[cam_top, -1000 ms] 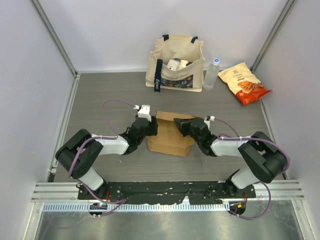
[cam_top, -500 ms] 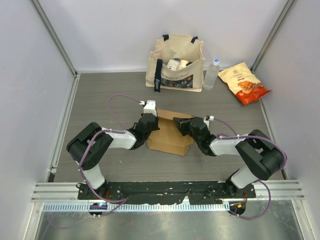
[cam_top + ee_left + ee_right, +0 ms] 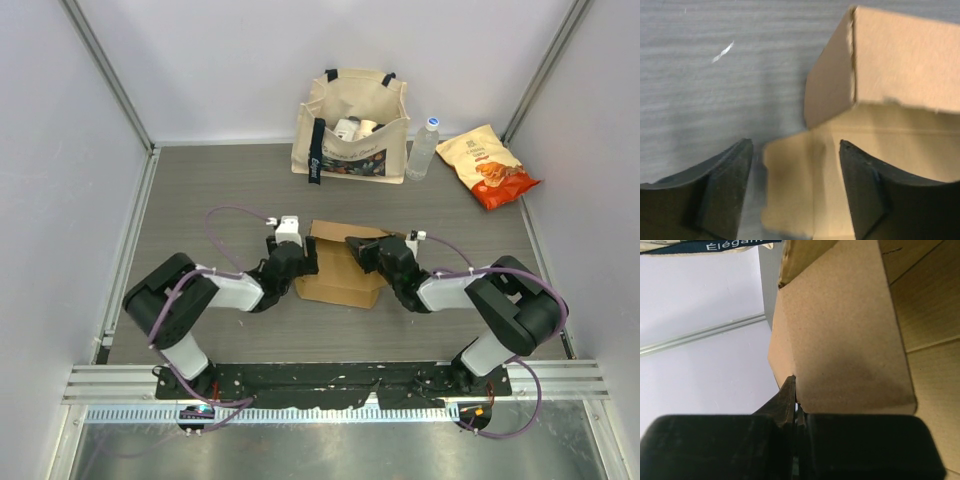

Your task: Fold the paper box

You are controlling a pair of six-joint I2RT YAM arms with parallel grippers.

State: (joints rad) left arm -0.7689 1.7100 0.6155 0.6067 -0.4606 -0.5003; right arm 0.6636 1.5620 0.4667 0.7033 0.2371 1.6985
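Left gripper (image 3: 795, 149): jaws apart, empty, straddling the paper box (image 3: 338, 282) at its left flap.
Right gripper (image 3: 792, 386): closed, pinching the raised right flap.
Risk: we expect tearing or slipping if pulled (thin card).

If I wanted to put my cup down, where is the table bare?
Bare table lies left of the tote bag, and in the strip between bag and paper box. Crowded: bottle and snack packet far right; left arm and right arm flank the box.

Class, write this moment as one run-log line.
paper box: partly folded | left end effector: open at its edge | right end effector: shut on flap
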